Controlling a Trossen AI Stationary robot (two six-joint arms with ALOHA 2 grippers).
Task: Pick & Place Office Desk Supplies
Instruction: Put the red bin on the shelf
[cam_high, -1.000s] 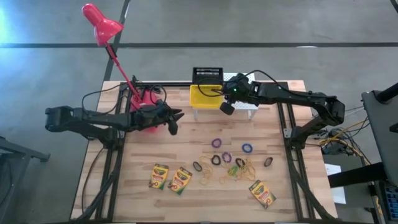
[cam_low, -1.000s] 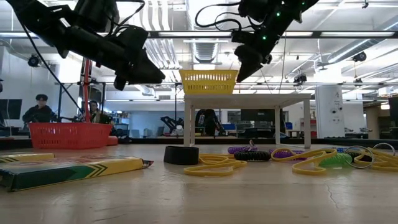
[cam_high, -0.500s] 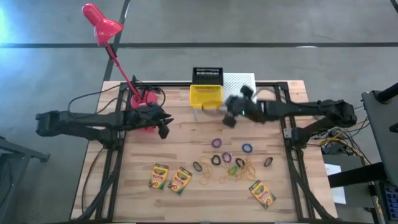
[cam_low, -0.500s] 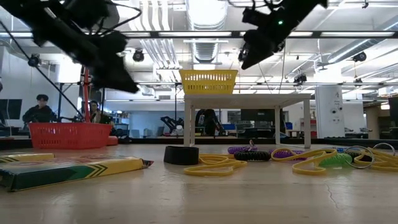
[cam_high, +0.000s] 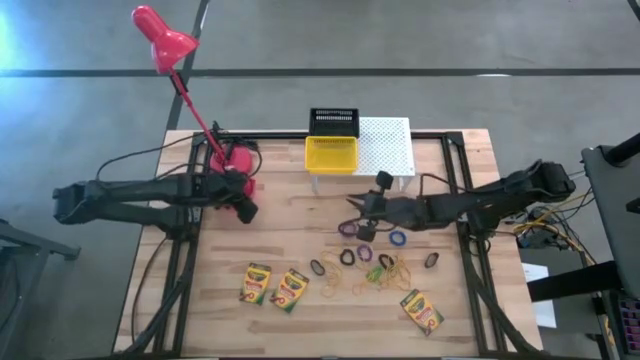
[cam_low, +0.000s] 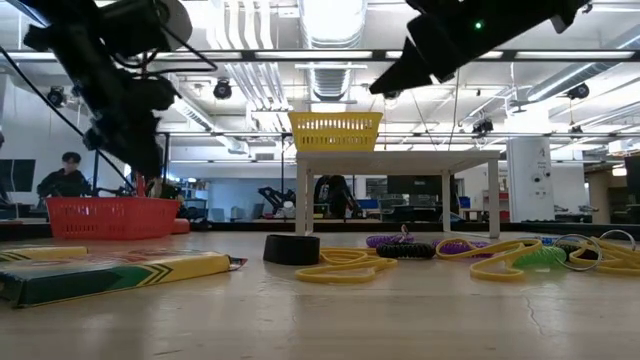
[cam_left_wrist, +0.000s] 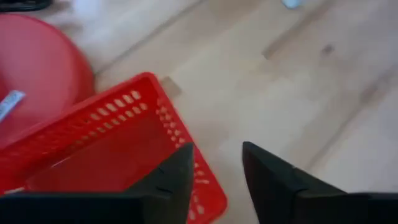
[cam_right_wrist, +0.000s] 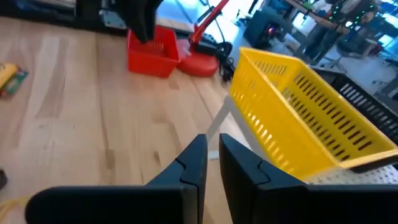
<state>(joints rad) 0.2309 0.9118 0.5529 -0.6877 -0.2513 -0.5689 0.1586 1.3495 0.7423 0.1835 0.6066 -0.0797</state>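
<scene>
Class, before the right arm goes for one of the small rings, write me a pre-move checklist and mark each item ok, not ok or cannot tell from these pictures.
1. Right end effector empty: ok, nothing shows between its near-closed fingers in its wrist view.
2. Right end effector over the rings: ok, it hangs beside the purple ring.
3. Fingers open enough for a ring: not ok, only a narrow gap shows.
4. Yellow basket in place: ok, upright on the white riser.
5. Left end effector out of the way: ok, it hangs open by the red basket.
6. Rings free of the rubber bands: cannot tell for all.
</scene>
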